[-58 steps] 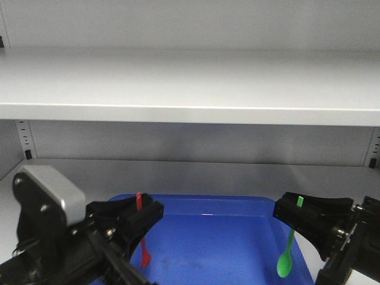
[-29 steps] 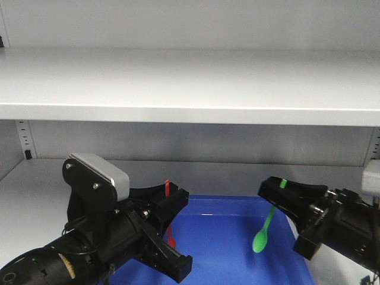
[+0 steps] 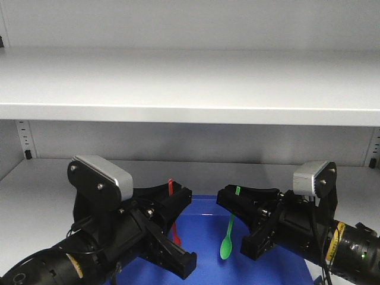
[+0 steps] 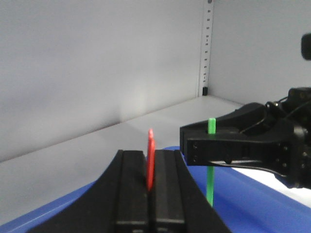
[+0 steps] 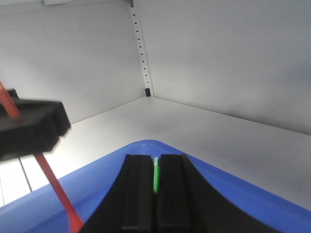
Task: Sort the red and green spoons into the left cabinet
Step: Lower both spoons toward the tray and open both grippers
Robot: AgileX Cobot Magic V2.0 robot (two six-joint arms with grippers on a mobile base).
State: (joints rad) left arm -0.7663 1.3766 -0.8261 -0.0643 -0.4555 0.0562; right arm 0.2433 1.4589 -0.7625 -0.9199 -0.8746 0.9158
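Note:
My left gripper [image 3: 179, 193] is shut on the handle of the red spoon [image 3: 175, 230], which hangs bowl-down over the blue tray [image 3: 205, 205]. In the left wrist view the red spoon [image 4: 151, 158] stands pinched between the black fingers. My right gripper [image 3: 229, 196] is shut on the green spoon [image 3: 226, 246], also hanging bowl-down above the tray. The right wrist view shows the green spoon [image 5: 156, 175] as a thin strip between the closed fingers. Both grippers face each other a short way apart inside the grey left cabinet [image 3: 190, 89], beneath its upper shelf.
The blue tray [image 5: 233, 190] lies on the cabinet's lower shelf [image 3: 41, 181]. Perforated rails with black clips run up the back corners [image 3: 24, 140] [image 4: 208, 48] [image 5: 141, 53]. The upper shelf sits close above both arms.
The right gripper has carried the green spoon leftward towards the middle. The left gripper moved right with the red spoon, then held nearly still.

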